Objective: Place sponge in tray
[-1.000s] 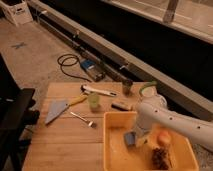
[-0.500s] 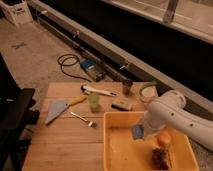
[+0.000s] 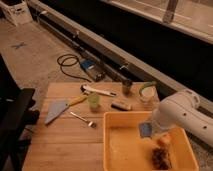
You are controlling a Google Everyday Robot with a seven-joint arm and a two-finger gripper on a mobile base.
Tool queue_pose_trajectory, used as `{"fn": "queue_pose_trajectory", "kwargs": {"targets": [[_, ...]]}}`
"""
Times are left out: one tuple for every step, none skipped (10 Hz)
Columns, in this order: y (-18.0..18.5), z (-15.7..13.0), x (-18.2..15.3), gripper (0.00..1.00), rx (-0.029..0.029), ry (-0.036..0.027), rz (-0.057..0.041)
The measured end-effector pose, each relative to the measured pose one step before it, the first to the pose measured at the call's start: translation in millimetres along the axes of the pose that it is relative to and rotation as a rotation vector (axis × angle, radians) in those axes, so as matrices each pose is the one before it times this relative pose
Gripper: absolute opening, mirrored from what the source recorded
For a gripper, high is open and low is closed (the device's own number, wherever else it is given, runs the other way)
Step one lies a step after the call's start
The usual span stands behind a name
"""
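The yellow tray (image 3: 120,150) sits on the right front of the wooden table (image 3: 60,145). My white arm reaches in from the right, and the gripper (image 3: 149,126) at its end hangs over the tray's back part. It is shut on the blue-grey sponge (image 3: 145,130), held well above the tray floor. An orange fruit (image 3: 164,140) and a brown lumpy cluster (image 3: 160,158) lie in the tray's right side, close to the sponge.
Behind the tray stand a green cup (image 3: 93,101), a small dark block (image 3: 121,105), a dark cup (image 3: 127,86) and a green-rimmed bowl (image 3: 147,91). A yellow-handled scraper (image 3: 57,110), a fork (image 3: 82,119) and a white-handled tool (image 3: 98,91) lie to the left. A black chair (image 3: 12,120) stands at the table's left.
The arm has drawn back and to the right, carrying the sponge from the tray's left middle towards its back right, nearer the orange fruit.
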Motion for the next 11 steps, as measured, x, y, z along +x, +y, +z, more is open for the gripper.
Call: {"fn": "queue_pose_trajectory", "kwargs": {"targets": [[0.96, 16.48, -3.96, 0.0, -0.02772, -0.00974, 0.00287], [2.51, 14.19, -2.56, 0.0, -0.02635, -0.00993, 0.00228], [2.54, 12.97, -3.99, 0.0, -0.03181, -0.00888, -0.0016], [-1.06, 8.5, -5.47, 0.0, -0.01805, -0.00966, -0.00553], [-0.11, 11.87, -5.93, 0.0, -0.03021, -0.01025, -0.00592], [0.58, 8.34, -2.73, 0.04, -0.02189, -0.00564, -0.00279], [-0.17, 6.64, -1.94, 0.11, -0.01501, -0.00535, -0.00165], [-0.57, 11.04, -2.7, 0.23, -0.02024, -0.01045, -0.00226], [0.02, 6.94, 0.02, 0.31, -0.01146, -0.01023, 0.00073], [-1.07, 8.99, -0.44, 0.43, -0.01278, -0.03569, -0.00089], [-0.82, 7.88, 0.76, 0.54, -0.0116, -0.04051, 0.00054]]}}
